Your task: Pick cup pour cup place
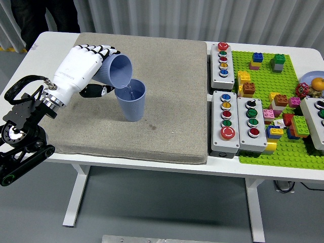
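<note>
Left hand tipping held cup, over standing cup

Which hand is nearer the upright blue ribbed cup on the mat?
Left. The left hand tilts another blue cup over the upright blue ribbed cup; the right hand is out of view.

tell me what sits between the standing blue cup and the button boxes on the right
Nothing stands there. In the head view, the stretch from the standing cup to the button boxes is bare grey mat, apart from a small dark spot.
</note>
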